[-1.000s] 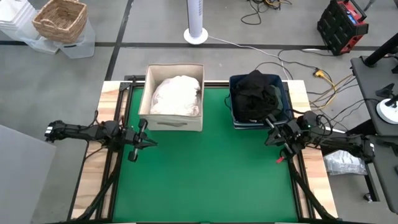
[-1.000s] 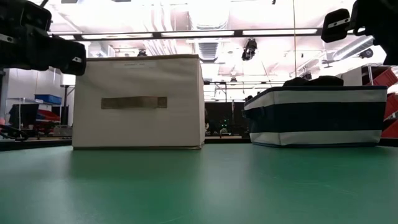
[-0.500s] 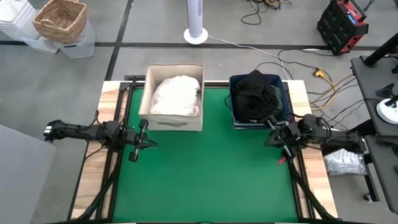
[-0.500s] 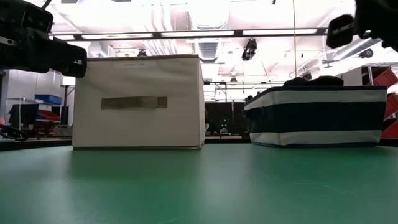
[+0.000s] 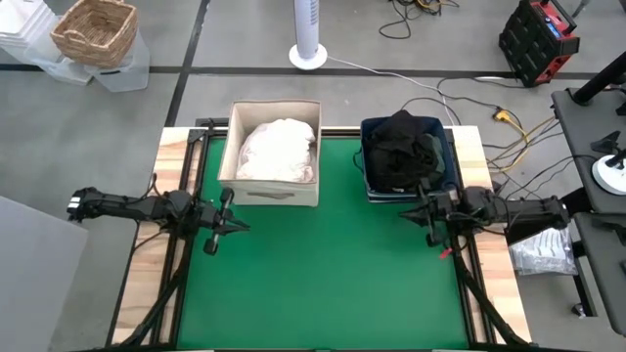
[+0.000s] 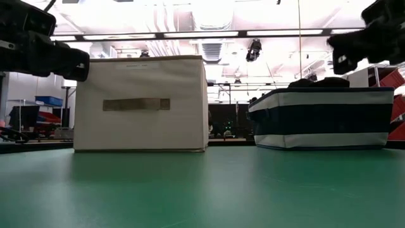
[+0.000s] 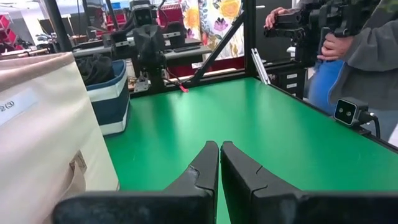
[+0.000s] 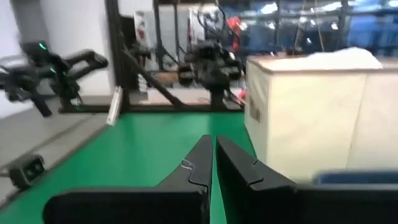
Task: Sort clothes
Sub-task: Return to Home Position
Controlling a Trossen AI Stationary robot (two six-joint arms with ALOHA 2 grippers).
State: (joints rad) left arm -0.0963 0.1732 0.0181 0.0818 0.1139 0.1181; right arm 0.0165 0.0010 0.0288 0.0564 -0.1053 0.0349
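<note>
White clothes (image 5: 277,149) fill the beige fabric box (image 5: 270,192) at the table's far left. Black clothes (image 5: 402,147) are heaped in the navy bin (image 5: 446,166) at the far right; their top (image 6: 319,82) shows over the bin's rim in the low view. My left gripper (image 5: 238,225) hangs shut at the table's left edge, just in front of the box, pointing level toward the right. My right gripper (image 5: 409,212) hangs shut at the right edge, in front of the bin, pointing level toward the left. In the wrist views both grippers (image 7: 219,148) (image 8: 214,142) hold nothing.
The green mat (image 5: 328,284) lies bare from the containers to the near edge. At the table's near side a person (image 7: 367,56) stands with hands on black control arms. A wicker basket (image 5: 95,31), a white fan stand (image 5: 308,49) and cables lie on the floor behind the table.
My right gripper has swung round from a slant toward the navy bin until it points level toward the table's left, and has sunk a little. It stays shut. My left arm, the clothes and both containers have kept still.
</note>
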